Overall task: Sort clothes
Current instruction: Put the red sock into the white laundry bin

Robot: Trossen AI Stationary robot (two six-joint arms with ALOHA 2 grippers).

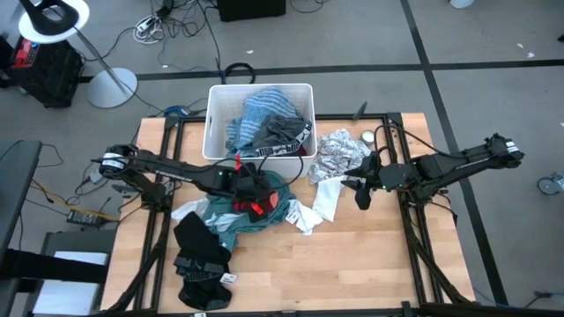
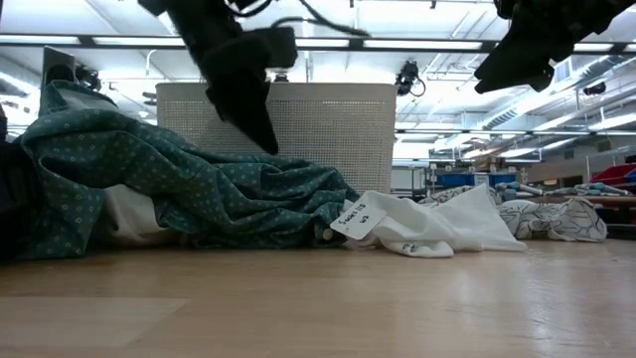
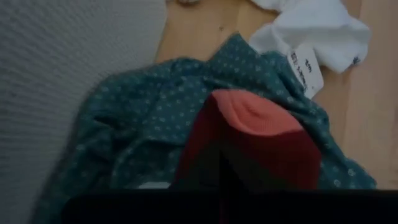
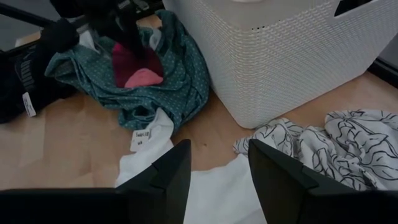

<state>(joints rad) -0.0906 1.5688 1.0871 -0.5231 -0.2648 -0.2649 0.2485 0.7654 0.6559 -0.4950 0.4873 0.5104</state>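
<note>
Hovering over the teal shirt [image 1: 231, 214], the left gripper [image 1: 251, 187] sits just in front of the tub [image 1: 214, 119], with a red garment [image 4: 137, 70] right under it. Whether its fingers pinch that red cloth I cannot tell; the left wrist view shows the red fabric bunched close to the dark fingers, which suggests that this is the piece it is after, probably to lift it clear of the teal one beneath.

Right of centre, the right gripper [image 4: 213, 167] hangs above the table with its fingers part open and nothing between them. It is poised over the white garment [image 4: 205, 193], likely waiting its turn or lining up for that piece.

The clothes lie in loose groups, as a half-done sort would leave them. Blue-striped and grey pieces [image 1: 264, 119] fill the tub at the far middle. A white-and-grey patterned garment [image 1: 339, 151] lies just right of the tub. The white garment, tag showing, spreads between the teal shirt and the right gripper. A black garment [image 1: 198, 251] lies at the near left, touching the teal shirt's edge.
</note>
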